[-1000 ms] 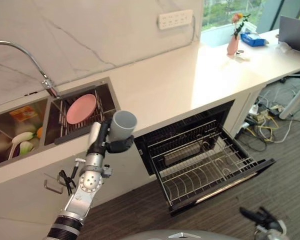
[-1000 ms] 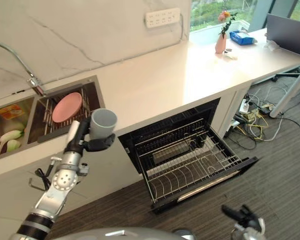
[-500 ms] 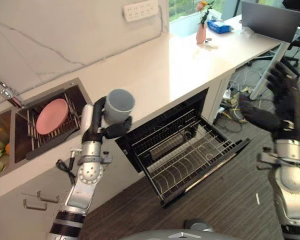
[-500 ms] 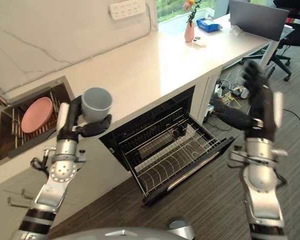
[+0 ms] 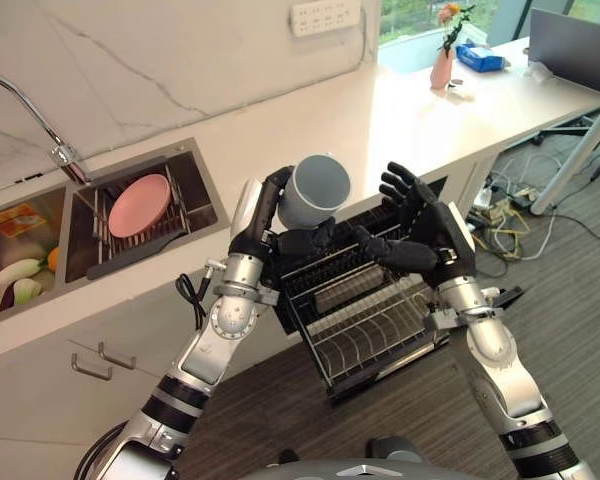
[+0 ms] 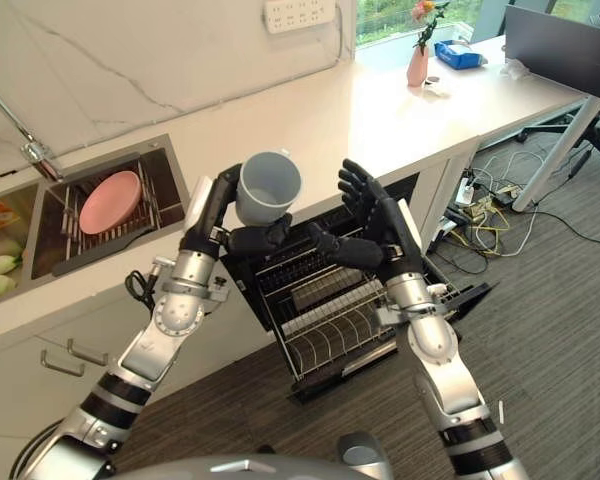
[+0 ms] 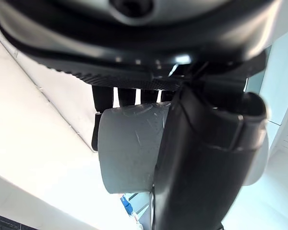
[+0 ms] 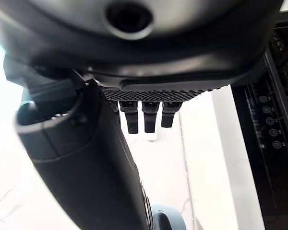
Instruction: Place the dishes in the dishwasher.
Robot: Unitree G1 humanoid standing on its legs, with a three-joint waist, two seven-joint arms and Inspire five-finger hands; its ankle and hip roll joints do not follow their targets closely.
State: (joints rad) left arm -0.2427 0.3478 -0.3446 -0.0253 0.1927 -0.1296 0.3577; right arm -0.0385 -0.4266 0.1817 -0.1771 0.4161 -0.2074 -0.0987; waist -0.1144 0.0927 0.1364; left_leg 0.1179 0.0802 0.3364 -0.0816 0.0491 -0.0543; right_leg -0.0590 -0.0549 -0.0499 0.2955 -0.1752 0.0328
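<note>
**Operator:** What has changed since half a second ago?

**Observer:** You have brought the right hand (image 5: 435, 240) in from the far side. It now sits just beside the grey cup (image 5: 315, 190), above the dishwasher's pulled-out rack (image 5: 380, 325). Its fingers are spread and nearly straight, holding nothing, and its thumb reaches toward the left hand (image 5: 270, 225). The left hand keeps its hold: fingers curled round the cup's wall, thumb across the front, as your left wrist view confirms (image 7: 129, 148). The cup is tilted with its mouth facing up and away from the robot, raised over the rack's sink-side edge. The whole picture has also shifted, so the camera moved too.

**Operator:** And the other dishes?

**Observer:** The pink plate (image 5: 138, 205) leans in the sink's drying rack (image 5: 145, 240), beside the faucet (image 5: 25, 105).

**Operator:** What can't you make out?

**Observer:** Both hands cover the back of the dishwasher rack. I cannot tell whether the right thumb touches the left hand. The items in the left basin (image 5: 20, 265) are cut off at the edge.
</note>
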